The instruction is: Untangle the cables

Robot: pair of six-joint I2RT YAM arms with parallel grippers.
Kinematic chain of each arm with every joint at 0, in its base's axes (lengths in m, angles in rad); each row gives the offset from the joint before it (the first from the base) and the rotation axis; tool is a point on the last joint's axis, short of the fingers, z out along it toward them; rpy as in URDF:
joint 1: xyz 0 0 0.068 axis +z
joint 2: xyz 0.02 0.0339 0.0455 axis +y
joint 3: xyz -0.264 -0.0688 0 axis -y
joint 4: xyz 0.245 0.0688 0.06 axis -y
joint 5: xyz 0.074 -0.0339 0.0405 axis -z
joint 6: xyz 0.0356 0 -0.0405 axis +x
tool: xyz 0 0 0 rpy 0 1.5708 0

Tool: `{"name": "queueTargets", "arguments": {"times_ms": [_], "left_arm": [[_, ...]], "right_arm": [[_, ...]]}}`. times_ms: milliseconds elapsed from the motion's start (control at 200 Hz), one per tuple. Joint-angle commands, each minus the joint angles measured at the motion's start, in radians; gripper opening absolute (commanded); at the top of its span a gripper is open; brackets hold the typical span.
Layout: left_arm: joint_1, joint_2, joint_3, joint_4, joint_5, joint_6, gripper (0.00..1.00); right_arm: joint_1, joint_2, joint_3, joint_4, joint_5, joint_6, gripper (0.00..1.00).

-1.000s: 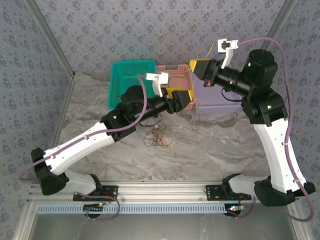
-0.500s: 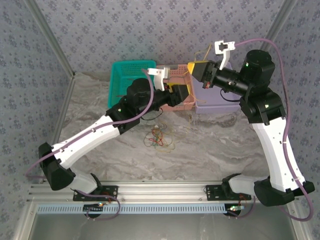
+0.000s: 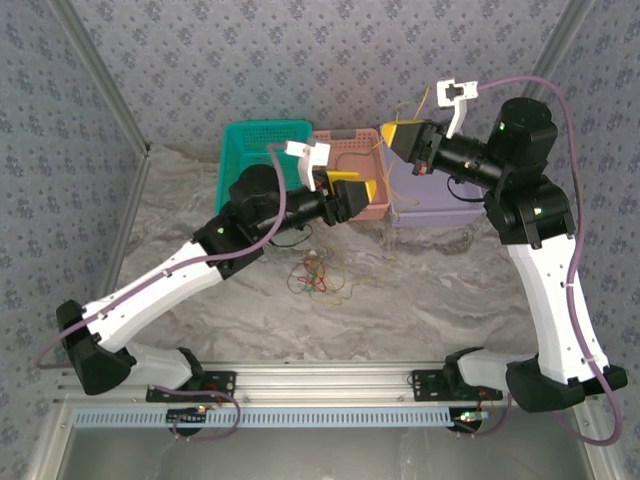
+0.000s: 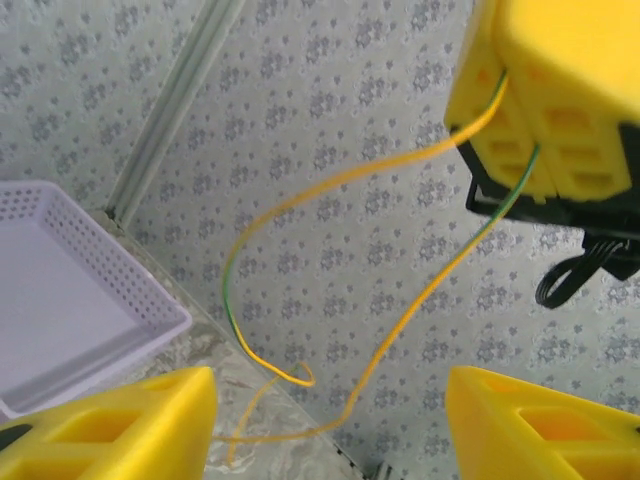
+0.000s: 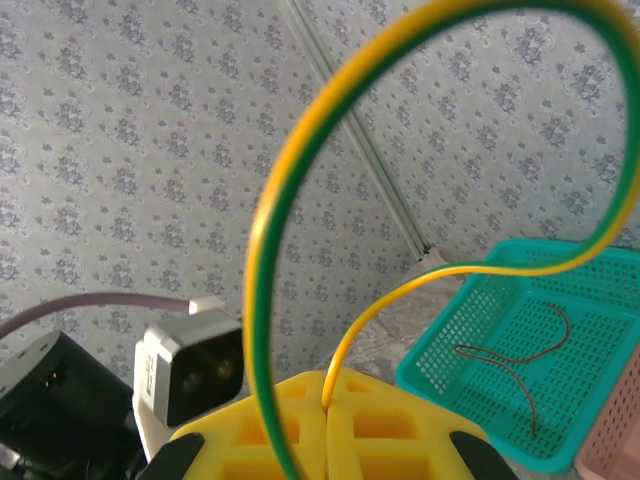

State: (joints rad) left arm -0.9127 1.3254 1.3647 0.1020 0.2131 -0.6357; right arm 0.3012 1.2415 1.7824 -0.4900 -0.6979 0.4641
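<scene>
Cable [image 5: 262, 260], thin, yellow-green, loops from right claw [image 5: 325, 395] pinched tight on it; left claw [image 4: 335, 420] gapes wide.

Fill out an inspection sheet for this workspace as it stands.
Surface: marbled table.
Job's things: tangle of cables loose on the table; yellow-green cable lifted in the air; brown cable lying in the teal basket.
Clutter: pink basket and lavender basket in a row with the teal one.
Hands: left hand open, nothing between its fingers; right hand shut on the yellow-green cable.
Cables: purple-grey hoses run along both arms.
Surroundings: patterned wall panels.
</scene>
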Motion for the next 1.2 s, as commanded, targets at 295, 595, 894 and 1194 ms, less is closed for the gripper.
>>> {"name": "queueTargets", "arguments": {"times_ms": [295, 595, 894, 1194], "left_arm": [[0.014, 0.104, 0.105, -0.01, 0.061, 0.018, 0.59], [0.033, 0.128, 0.153, -0.102, -0.104, 0.082, 0.32], [0.102, 0.205, 0.48, -0.335, -0.192, 0.222, 0.0], [0.112, 0.296, 0.746, -0.485, -0.231, 0.334, 0.0]], "right_arm": [[-0.002, -0.005, -0.017, 0.006, -0.081, 0.013, 0.0], [0.002, -0.014, -0.04, 0.022, -0.094, 0.018, 0.0], [0.006, -0.034, -0.091, -0.024, -0.093, -0.025, 0.0], [0.009, -0.064, -0.193, -0.009, -0.087, -0.032, 0.22]]}}
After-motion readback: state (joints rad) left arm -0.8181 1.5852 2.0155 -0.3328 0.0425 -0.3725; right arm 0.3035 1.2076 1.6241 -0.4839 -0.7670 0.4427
